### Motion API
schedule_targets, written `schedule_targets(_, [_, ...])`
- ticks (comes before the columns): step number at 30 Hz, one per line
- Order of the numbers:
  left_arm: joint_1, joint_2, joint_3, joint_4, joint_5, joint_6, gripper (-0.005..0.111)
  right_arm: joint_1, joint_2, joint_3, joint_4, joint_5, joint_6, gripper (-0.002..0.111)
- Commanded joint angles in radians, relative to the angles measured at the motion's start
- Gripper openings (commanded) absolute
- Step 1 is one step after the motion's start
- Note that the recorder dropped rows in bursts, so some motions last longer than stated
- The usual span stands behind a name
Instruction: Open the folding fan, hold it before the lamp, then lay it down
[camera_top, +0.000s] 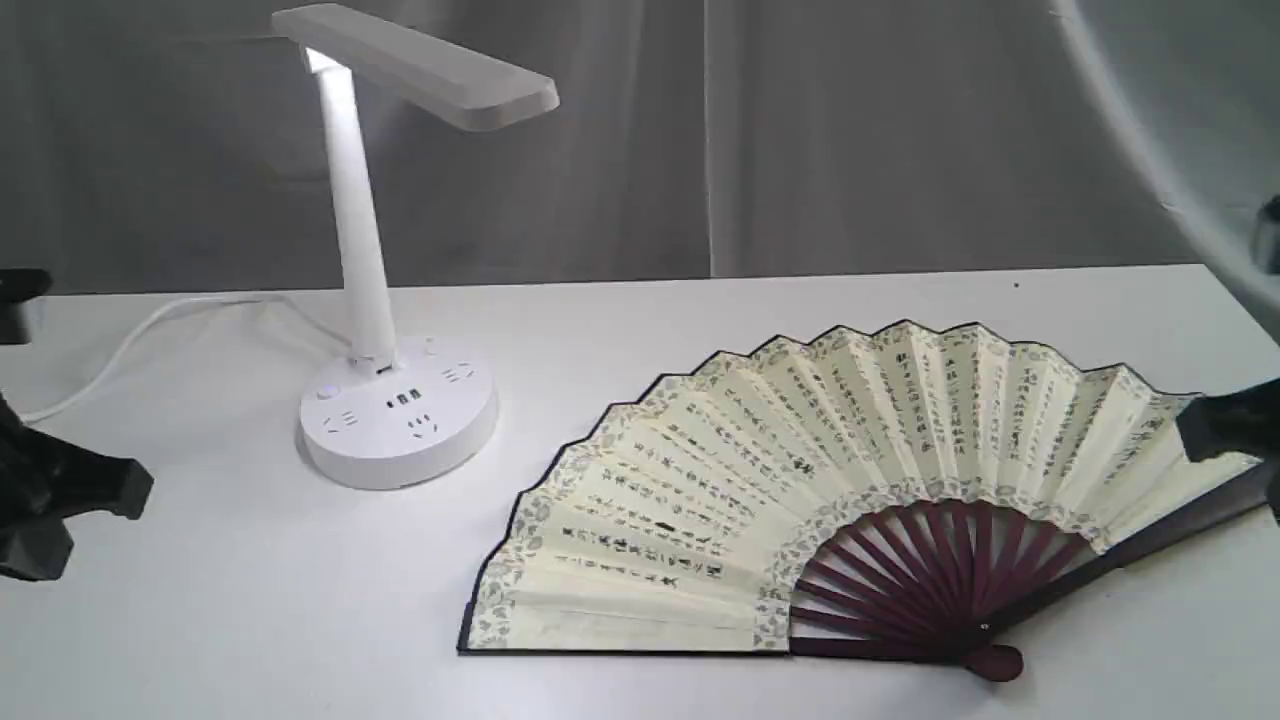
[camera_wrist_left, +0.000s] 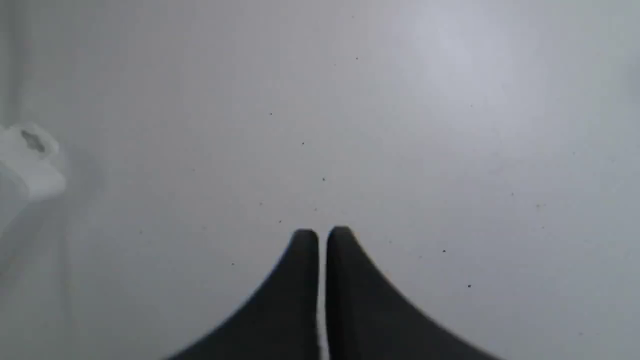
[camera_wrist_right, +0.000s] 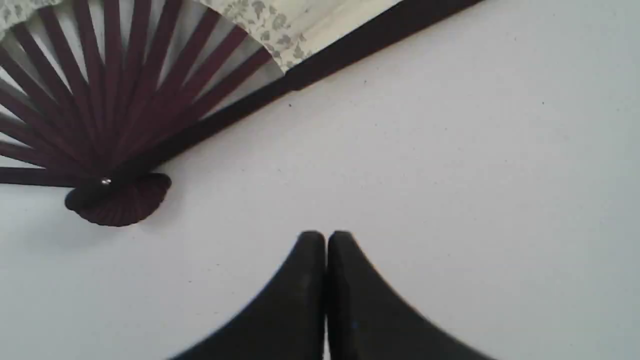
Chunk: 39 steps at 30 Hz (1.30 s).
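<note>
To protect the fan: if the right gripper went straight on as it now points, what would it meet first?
The shut fingers would probably meet bare table first, short of the folding fan; depth is unclear.

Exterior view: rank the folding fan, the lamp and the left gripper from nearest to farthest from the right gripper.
1. folding fan: lying open on the right, its end guard beside the right gripper.
2. lamp: standing left of centre.
3. left gripper: at the far left edge.
</note>
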Motion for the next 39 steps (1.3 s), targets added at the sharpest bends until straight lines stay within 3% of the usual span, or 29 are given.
schedule_targets(1, [0.001,-0.019,-0.003,0.012,0.009,0.0,0.0,0.003,-0.001,0.017,-0.023,-0.037,-0.01,0.0])
schedule_targets(18, [0.001,-0.234,-0.003,0.012,0.003,0.0,0.0,0.003,-0.217,0.017,-0.067,-0.035,-0.014,0.0])
schedule_targets(39, [0.001,-0.904,-0.003,0.012,0.013,0.0,0.0,0.003,-0.878,0.017,-0.084,0.013,-0.014,0.0])
